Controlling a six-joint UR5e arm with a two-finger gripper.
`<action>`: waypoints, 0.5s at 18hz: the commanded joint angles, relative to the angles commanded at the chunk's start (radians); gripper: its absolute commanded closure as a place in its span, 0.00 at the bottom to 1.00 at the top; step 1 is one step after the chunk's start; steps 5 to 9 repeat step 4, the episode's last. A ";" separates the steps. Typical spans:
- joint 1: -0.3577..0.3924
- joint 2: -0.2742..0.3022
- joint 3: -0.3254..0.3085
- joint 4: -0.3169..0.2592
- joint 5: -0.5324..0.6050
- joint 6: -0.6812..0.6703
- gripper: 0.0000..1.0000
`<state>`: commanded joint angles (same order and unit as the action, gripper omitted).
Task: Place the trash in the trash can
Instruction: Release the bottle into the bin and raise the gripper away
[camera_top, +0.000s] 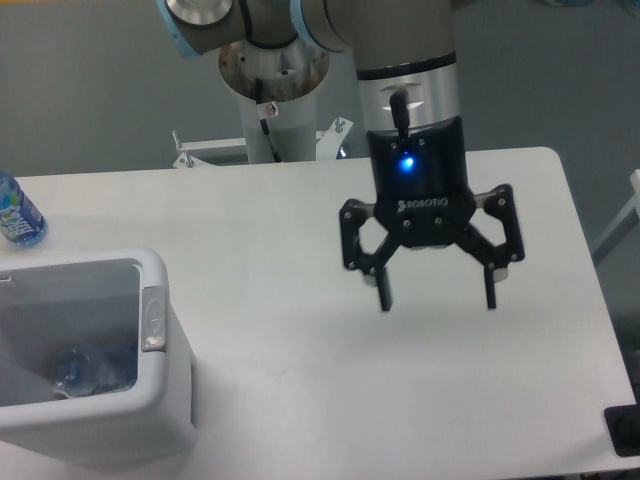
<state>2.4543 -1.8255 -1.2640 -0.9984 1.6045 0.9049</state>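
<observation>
Flattened clear bottle (85, 368) lies inside trash can (168, 400), at bottom. Paper wrapper not discernible in bin or on tabletop (300, 380). Gripper (436, 298) hovers well right of trash can, fingers apart, empty. Judgement: task largely done, wrapper unconfirmed.

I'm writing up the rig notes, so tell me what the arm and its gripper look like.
The arm is grey metal tube with light blue joint caps. Its silver wrist carries a black toggle. The gripper is black, marked ROBOTIQ in white under a glowing blue light, with two linkage fingers ending in slim dark tips.
</observation>
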 joint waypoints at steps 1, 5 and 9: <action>0.011 0.003 0.000 -0.020 0.000 0.020 0.00; 0.037 0.014 -0.002 -0.039 0.000 0.086 0.00; 0.037 0.014 -0.002 -0.039 0.000 0.086 0.00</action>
